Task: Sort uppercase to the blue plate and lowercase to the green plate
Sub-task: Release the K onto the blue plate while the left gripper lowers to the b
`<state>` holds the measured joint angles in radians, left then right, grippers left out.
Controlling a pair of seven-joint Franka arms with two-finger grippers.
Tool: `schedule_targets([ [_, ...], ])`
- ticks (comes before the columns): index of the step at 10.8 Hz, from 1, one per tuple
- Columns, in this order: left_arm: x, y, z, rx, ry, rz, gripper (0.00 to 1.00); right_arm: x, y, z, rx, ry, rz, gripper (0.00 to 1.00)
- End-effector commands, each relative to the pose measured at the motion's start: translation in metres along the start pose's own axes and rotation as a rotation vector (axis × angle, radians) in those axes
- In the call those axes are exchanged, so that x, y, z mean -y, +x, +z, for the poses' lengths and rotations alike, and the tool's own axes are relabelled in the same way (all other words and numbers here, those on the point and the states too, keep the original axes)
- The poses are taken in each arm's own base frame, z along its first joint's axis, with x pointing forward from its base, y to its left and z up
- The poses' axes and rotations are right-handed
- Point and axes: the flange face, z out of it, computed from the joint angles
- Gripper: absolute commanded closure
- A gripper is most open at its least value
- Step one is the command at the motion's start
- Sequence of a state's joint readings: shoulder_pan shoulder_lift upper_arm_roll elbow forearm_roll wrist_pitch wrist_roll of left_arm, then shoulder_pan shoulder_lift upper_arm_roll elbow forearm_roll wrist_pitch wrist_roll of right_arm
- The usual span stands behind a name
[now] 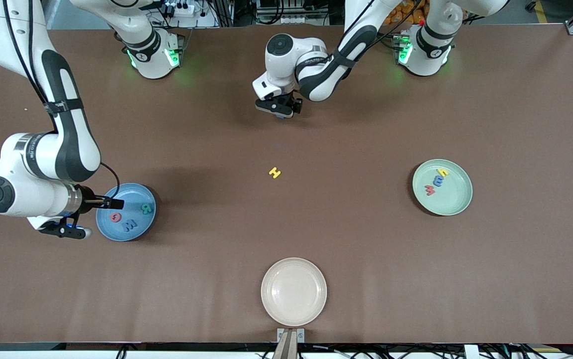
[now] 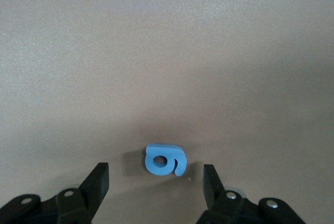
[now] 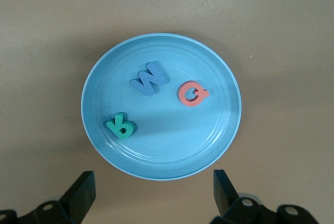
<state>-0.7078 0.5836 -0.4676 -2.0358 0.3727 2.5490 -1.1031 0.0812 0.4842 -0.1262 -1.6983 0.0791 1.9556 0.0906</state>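
My left gripper (image 1: 280, 110) (image 2: 155, 182) is low over the table near the robots' bases. It is open, and the blue lowercase g (image 2: 165, 160) (image 1: 280, 116) lies flat between its fingers without touching them. The yellow uppercase H (image 1: 274, 172) lies alone mid-table. The blue plate (image 1: 112, 197) (image 3: 209, 151) holds the blue W (image 3: 148, 78), pink Q (image 3: 193, 93) and teal R (image 3: 121, 126). My right gripper (image 1: 65, 231) (image 3: 154, 187) hangs open and empty just off that plate's rim. In the green plate (image 1: 458, 197) lie the yellow h (image 1: 443, 173), blue m (image 1: 438, 180) and red w (image 1: 430, 189).
A cream plate (image 1: 293, 291) with nothing in it sits at the table edge nearest the front camera, in the middle. The right arm's forearm hangs above the table by the blue plate, at the right arm's end.
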Motion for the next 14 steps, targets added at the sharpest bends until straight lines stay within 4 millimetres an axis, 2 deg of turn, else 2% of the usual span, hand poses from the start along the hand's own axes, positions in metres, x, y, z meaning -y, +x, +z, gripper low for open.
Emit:
schedule_targets([
  [1,-0.003,-0.002,0.003,-0.018,0.0,-0.004,0.19,-0.003,0.0,0.001,-0.004,0.001,-0.01,0.0],
  [4,-0.004,-0.004,0.013,-0.012,-0.016,-0.002,0.22,-0.004,0.0,0.001,-0.005,0.002,-0.008,0.0],
  [7,-0.006,-0.001,0.011,-0.021,-0.018,0.006,0.23,-0.004,0.0,0.001,-0.005,0.002,-0.008,0.0],
  [11,-0.006,-0.002,0.017,-0.012,-0.016,0.008,0.32,-0.003,0.0,0.001,-0.005,0.001,-0.008,0.0],
  [12,-0.007,-0.003,0.017,-0.011,-0.016,0.009,0.36,-0.003,0.0,0.001,-0.005,0.001,-0.008,0.0],
  [14,-0.006,-0.003,0.02,-0.017,-0.01,0.023,0.56,-0.003,0.0,0.001,-0.004,0.001,-0.008,0.0],
])
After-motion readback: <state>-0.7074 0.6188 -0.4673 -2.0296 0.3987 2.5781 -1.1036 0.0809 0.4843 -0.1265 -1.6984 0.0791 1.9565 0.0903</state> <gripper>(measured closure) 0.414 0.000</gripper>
